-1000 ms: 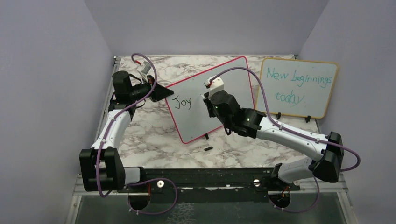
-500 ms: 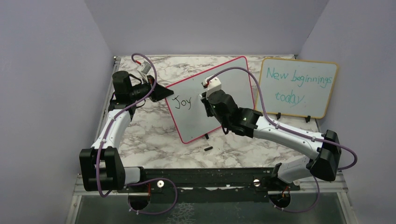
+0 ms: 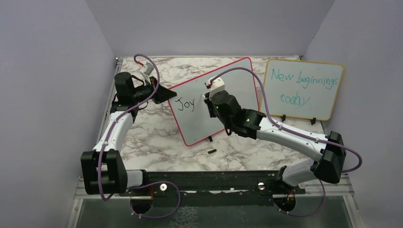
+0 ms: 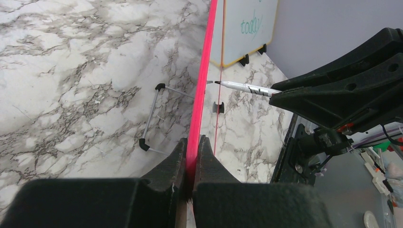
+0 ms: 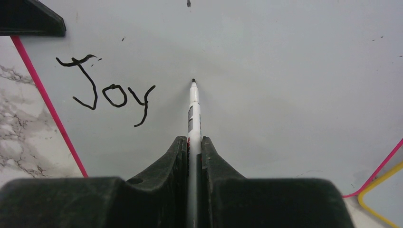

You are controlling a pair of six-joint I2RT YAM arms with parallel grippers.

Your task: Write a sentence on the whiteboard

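Note:
The whiteboard (image 3: 228,85) with the red-pink frame stands tilted at mid table. Black writing (image 3: 184,103) on it reads "Joy", also plain in the right wrist view (image 5: 107,95). My left gripper (image 3: 164,93) is shut on the board's left edge; the left wrist view shows the pink frame (image 4: 202,95) pinched between its fingers. My right gripper (image 3: 209,102) is shut on a white marker (image 5: 194,111). The marker's black tip (image 5: 193,81) is at the board's surface, right of the "y". The marker also shows in the left wrist view (image 4: 247,87).
A yellow-framed board (image 3: 304,88) with teal writing stands at the right rear on black feet. A small black piece (image 3: 212,151) lies on the marble table (image 3: 157,137) in front of the whiteboard. The board's wire stand (image 4: 152,118) rests behind it.
My right gripper with the marker has shifted slightly left and toward the board. The left arm and the board have not moved. The writing is unchanged.

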